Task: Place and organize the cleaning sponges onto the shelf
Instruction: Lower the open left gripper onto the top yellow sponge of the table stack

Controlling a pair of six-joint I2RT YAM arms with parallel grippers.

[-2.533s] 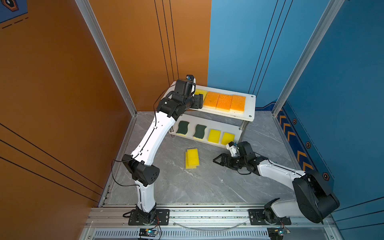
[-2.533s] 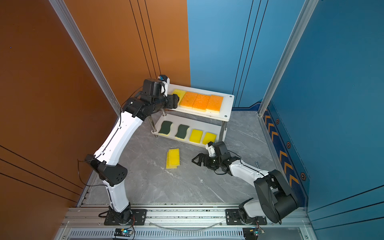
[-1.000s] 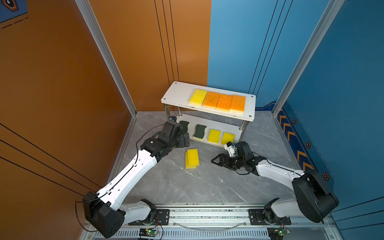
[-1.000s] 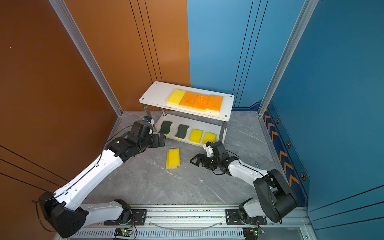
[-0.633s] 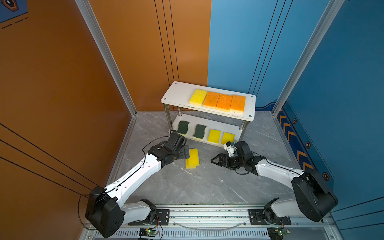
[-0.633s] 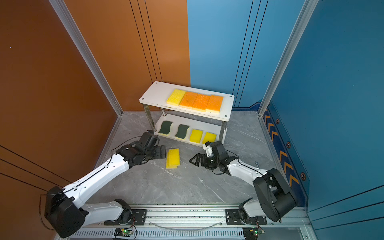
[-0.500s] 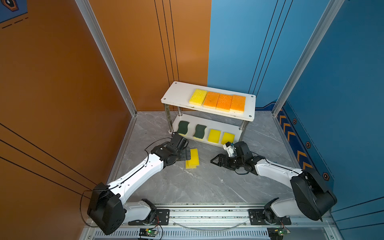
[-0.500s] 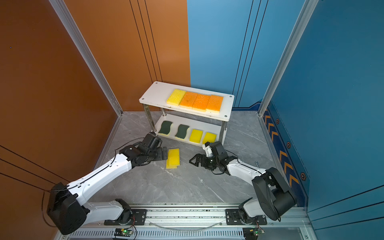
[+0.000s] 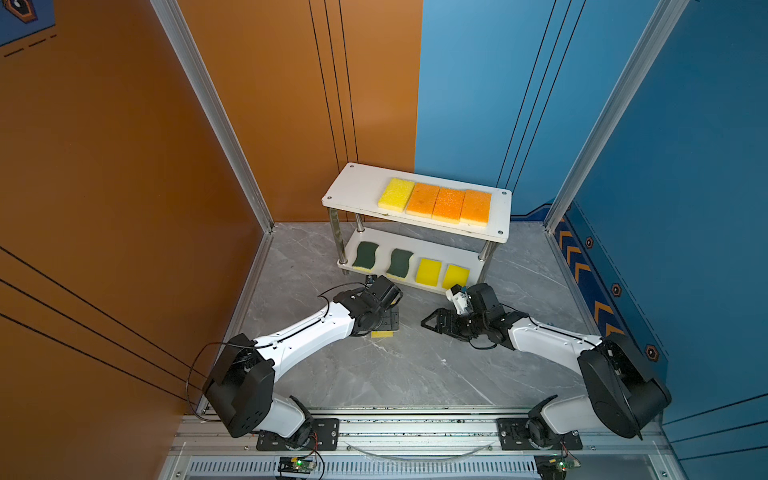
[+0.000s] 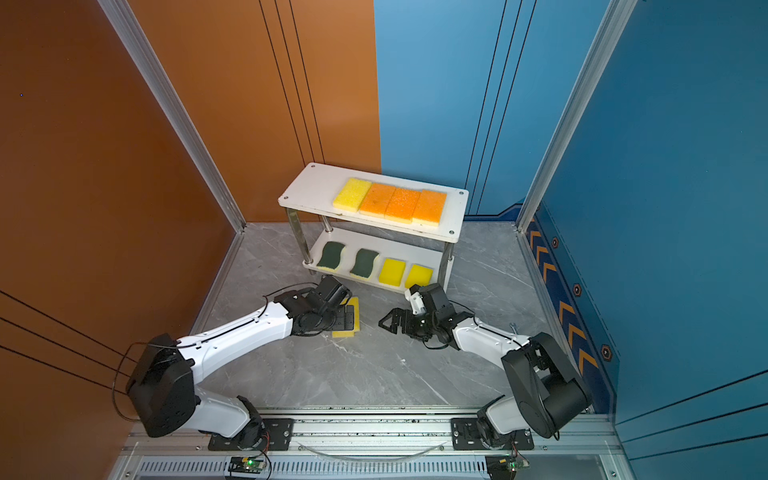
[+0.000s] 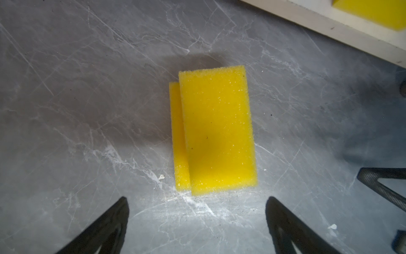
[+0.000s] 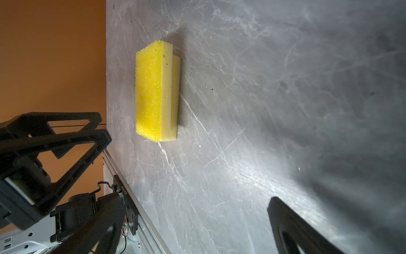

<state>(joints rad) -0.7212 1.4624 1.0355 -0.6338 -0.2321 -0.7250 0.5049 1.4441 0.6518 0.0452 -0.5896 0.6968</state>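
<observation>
- Our left gripper (image 11: 196,220) hangs just above the grey stone-look floor (image 9: 374,374) with its two black jaws wide apart and nothing between them.
- Right in front of it, in the left wrist view, lie two yellow foam block sponges (image 11: 216,129), one stacked on the other. The top one sits a little off to one side, so a strip of the bottom one shows.
- The long side of the stack points straight away from this gripper, and the short end is nearest to the jaws. We think the jaws stand wide enough to go down on both long sides, once the gripper moves forward over the stack.
- In both top views the left arm covers most of the stack; only a yellow edge (image 10: 345,332) peeks out.
- Our right gripper (image 9: 436,323) is also wide open and empty. It hangs low over the floor, near the stack but apart from it. The left one is much closer, so we think this pick is for the left arm.
- Farther back stands the small white two-board shelf with shiny metal legs (image 9: 353,187).
- Its low board holds two wavy dark green pads (image 9: 365,254) and two yellow blocks (image 9: 429,272).
- Its top board holds one yellow block (image 9: 397,194) and three orange blocks (image 9: 449,204) in a tight row. Bare space is left beside the yellow one.
</observation>
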